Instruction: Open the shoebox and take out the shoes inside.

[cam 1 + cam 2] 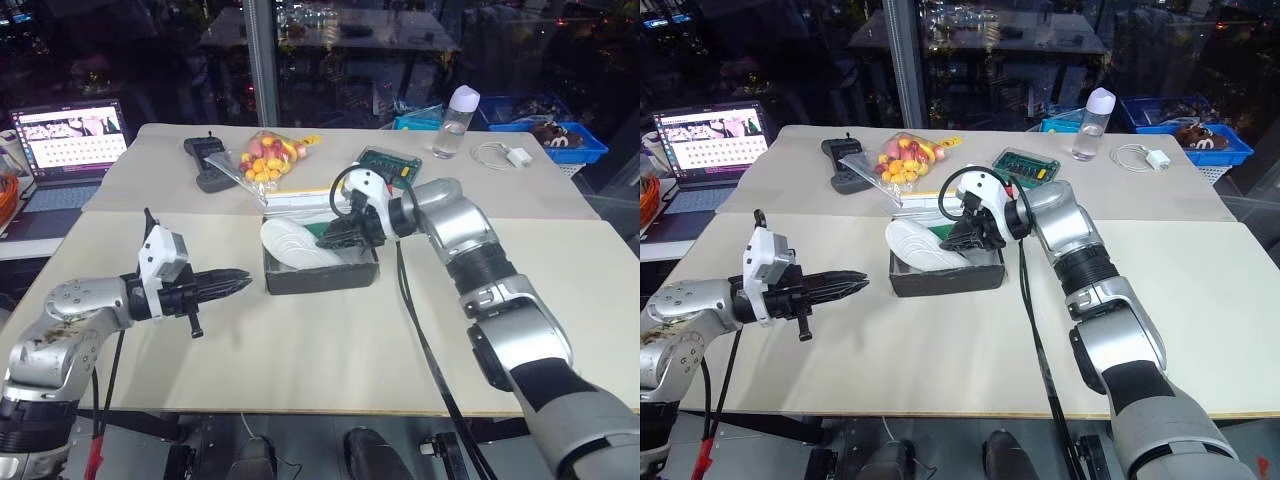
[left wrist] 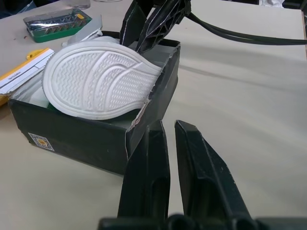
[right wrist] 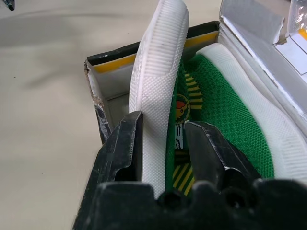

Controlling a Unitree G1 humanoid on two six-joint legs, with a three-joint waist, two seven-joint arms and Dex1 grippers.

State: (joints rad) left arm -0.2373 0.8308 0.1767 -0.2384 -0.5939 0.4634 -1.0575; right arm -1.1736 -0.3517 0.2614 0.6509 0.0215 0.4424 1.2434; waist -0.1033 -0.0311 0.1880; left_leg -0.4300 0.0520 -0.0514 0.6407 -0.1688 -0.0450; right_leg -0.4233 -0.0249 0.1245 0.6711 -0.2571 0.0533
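Note:
The shoebox (image 1: 320, 278) stands open mid-table, with a dark grey base and its whitish-grey lid (image 2: 19, 76) folded back behind. One of the shoes (image 3: 160, 72) stands on its edge inside, its pale ribbed sole (image 2: 100, 81) facing my left arm. The other shoe (image 3: 230, 105) lies beside it, green upper showing. My right gripper (image 1: 335, 237) reaches into the box, open, with a finger on either side of the upright shoe; one finger (image 3: 122, 143) rests against the sole. My left gripper (image 1: 240, 283) hovers shut and empty to the left of the box.
Behind the box lie a bag of red and yellow fruit (image 1: 268, 158), a black handset (image 1: 210, 160) and a teal-green studded case (image 1: 390, 165). A bottle (image 1: 455, 120), a white charger (image 1: 505, 155) and a blue bin (image 1: 560, 135) sit far right; a laptop (image 1: 70, 135) far left.

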